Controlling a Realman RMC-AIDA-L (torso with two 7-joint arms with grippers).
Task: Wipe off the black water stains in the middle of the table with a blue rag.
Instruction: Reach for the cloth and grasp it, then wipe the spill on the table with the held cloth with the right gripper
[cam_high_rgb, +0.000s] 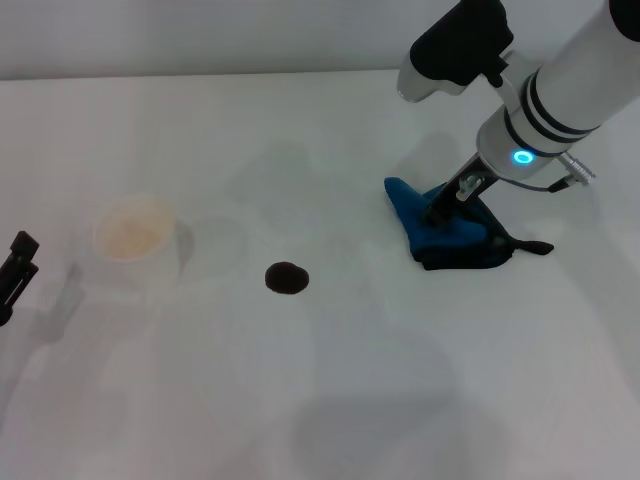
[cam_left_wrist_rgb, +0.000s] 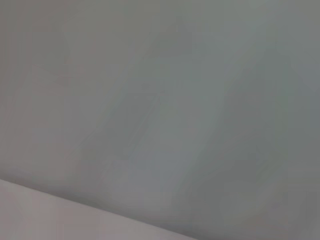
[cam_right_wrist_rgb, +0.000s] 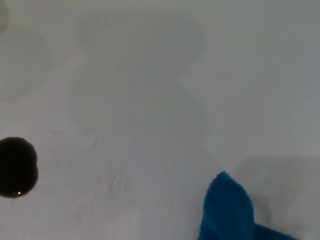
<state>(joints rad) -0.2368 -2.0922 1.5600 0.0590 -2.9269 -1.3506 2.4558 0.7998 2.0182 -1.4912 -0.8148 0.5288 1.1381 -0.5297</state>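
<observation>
Right gripper (cam_high_rgb: 441, 208): I see it down on the blue rag (cam_high_rgb: 448, 232); fingers mostly hidden, can't tell their state.
Left gripper (cam_high_rgb: 15, 265): cut off at edge, grip unreadable.
Black water stains (cam_high_rgb: 286, 278): uncovered, well apart from rag.

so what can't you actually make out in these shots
- Right end effector, head view: fingertips sunk into the blue rag, so its grip is unclear.
- Left end effector, head view: cut off by the picture's edge.
- Left wrist view: mostly blank grey wall, with a strip of table.
- Right wrist view: the picture's edges crop the rag and the black water stain.

Soft cloth blue rag (cam_high_rgb: 447, 232), matte table (cam_high_rgb: 300, 400)
</observation>
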